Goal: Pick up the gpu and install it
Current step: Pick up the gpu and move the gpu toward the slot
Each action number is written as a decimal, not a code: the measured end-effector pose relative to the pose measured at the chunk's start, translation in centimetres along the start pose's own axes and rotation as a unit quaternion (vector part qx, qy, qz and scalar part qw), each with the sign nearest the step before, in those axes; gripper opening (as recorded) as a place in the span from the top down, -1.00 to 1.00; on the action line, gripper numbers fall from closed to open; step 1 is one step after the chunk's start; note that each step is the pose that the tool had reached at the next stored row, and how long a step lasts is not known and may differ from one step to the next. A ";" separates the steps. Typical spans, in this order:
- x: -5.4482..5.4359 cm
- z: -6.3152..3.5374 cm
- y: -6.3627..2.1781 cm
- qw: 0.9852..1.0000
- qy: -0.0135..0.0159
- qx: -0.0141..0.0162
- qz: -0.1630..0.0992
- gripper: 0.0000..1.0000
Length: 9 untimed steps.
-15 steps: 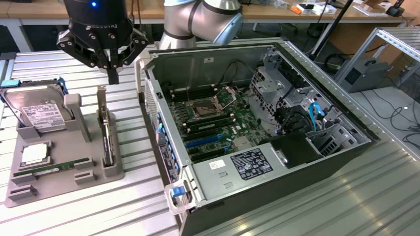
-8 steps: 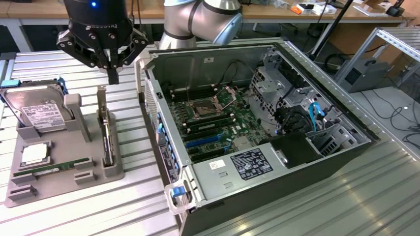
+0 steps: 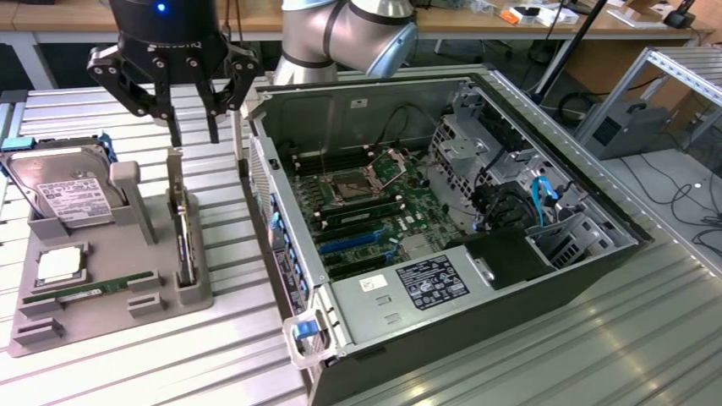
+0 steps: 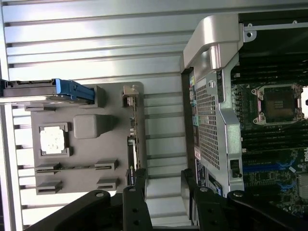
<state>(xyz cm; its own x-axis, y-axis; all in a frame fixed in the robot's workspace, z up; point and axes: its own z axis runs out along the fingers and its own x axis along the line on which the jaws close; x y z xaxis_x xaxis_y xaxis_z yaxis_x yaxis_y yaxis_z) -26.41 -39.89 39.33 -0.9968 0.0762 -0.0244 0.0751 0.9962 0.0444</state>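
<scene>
The gpu (image 3: 181,227) is seen standing on edge in a slot of the grey fixture tray (image 3: 101,313), just beside the open computer case (image 3: 530,321) on the exterior view's left. The gripper (image 3: 195,139) is held directly above the card's far end, jaws spread and nothing gripped. The card's long axis is laid along the tray, running from under the gripper toward the exterior camera. In the wrist view the gpu (image 4: 132,139) is shown as a narrow strip lined up nearly under one finger (image 4: 140,180) rather than centred in the gripper (image 4: 163,174) gap.
</scene>
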 end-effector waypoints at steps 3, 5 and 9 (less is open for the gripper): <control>0.3 0.05 -0.03 1.000 0.000 0.000 0.000 0.16; 0.4 0.14 -0.04 1.000 0.000 0.000 0.000 0.16; 0.5 0.39 -0.06 1.000 0.000 0.000 0.000 0.16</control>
<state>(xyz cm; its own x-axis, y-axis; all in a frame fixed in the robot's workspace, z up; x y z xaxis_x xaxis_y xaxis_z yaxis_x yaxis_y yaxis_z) -26.91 -39.90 38.93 -0.9968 0.0762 -0.0244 0.0751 0.9962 0.0443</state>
